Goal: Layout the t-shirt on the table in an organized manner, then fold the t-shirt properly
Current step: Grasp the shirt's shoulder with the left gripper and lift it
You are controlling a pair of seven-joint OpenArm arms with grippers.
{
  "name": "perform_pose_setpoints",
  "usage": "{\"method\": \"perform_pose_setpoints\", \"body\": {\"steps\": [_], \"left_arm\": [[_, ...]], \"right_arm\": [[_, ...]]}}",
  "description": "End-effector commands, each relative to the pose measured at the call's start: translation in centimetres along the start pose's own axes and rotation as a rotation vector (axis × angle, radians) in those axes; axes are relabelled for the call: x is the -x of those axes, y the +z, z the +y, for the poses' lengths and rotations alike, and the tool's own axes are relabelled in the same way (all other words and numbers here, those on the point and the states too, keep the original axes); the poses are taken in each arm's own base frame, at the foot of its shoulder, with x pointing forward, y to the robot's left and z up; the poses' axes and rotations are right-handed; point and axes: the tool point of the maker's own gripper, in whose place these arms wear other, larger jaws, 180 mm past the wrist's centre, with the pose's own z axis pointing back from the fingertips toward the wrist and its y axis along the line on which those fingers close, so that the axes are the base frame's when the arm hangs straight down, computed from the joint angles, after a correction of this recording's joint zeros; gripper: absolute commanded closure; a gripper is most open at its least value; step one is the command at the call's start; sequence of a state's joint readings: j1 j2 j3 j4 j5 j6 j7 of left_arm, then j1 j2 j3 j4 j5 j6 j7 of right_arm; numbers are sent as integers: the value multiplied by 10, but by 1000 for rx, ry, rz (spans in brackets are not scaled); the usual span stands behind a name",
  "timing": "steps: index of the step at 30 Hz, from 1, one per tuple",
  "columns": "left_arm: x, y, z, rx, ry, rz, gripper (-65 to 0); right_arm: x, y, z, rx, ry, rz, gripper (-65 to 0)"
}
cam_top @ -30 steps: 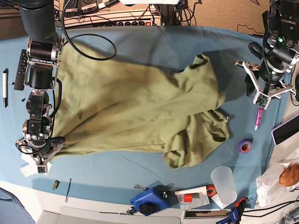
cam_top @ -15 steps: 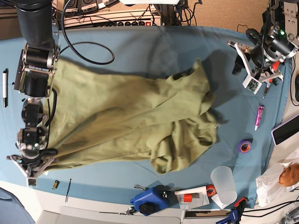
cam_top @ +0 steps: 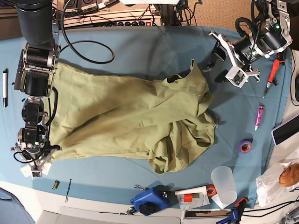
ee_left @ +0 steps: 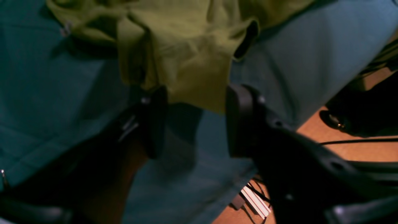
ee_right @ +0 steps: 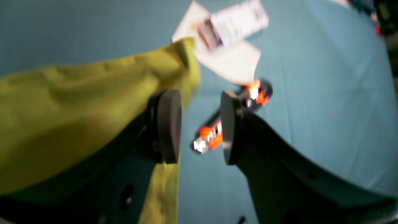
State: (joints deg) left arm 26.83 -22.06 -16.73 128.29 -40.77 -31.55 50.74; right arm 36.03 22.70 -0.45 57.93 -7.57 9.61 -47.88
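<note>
Left wrist view: the left gripper is seen released, jaws apart, just before a t-shirt edge on the table.

Right wrist view: the right gripper is seen released beside the shirt corner; nothing is grasped.

Base view: the t-shirt is seen spread left, bunched right.

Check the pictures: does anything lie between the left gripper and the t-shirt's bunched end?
Nothing visible does. The left gripper hangs open just beyond the t-shirt, with only bare blue table between them; its fingers frame the nearest cloth edge.
</note>
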Motion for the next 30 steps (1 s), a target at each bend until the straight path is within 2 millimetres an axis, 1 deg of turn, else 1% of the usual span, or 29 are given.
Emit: {"method": "perform_pose_setpoints", "body": {"steps": [1, 4, 6, 9, 11, 14, 18, 20, 22, 25, 28, 30], "left_arm": [[-9, 3, -2, 6, -11, -36, -316], [-9, -1, -7, 20, 8, -33, -316], [-6, -8, -12, 17, 8, -19, -316], [-1, -21, -17, -23, -46, 12, -316], [1, -29, -23, -31, -77, 33, -316], [-3, -40, -33, -26, -79, 34, -316], [-8, -51, -47, -9, -107, 28, -316], [-6, -58, -48, -36, -115, 41, -316], [3, -67, -36, -110, -112, 78, -316], [22, -76, -12, -230, -119, 161, -316], [40, -80, -5, -255, -112, 254, -316], [41, -79, 1, -285, -95, 261, -315]], "right_arm": [[-29, 10, -21, 44, -16, -73, -215], [-40, 18, -23, 44, -27, -103, -215], [-54, 28, -22, 21, -57, -145, -215], [-75, 45, -21, -7, -85, -210, -215], [-83, 55, -24, -6, -86, -228, -215], [-86, 65, -30, 8, -79, -226, -215], [-82, 69, -39, 15, -84, -198, -215], [-76, 68, -41, -10, -87, -171, -215], [-67, 69, -38, -68, -88, -130, -215], [-53, 72, -31, -184, -101, -68, -215], [-44, 75, -32, -266, -131, -60, -215], [-36, 77, -35, -312, -165, -65, -215]]}}
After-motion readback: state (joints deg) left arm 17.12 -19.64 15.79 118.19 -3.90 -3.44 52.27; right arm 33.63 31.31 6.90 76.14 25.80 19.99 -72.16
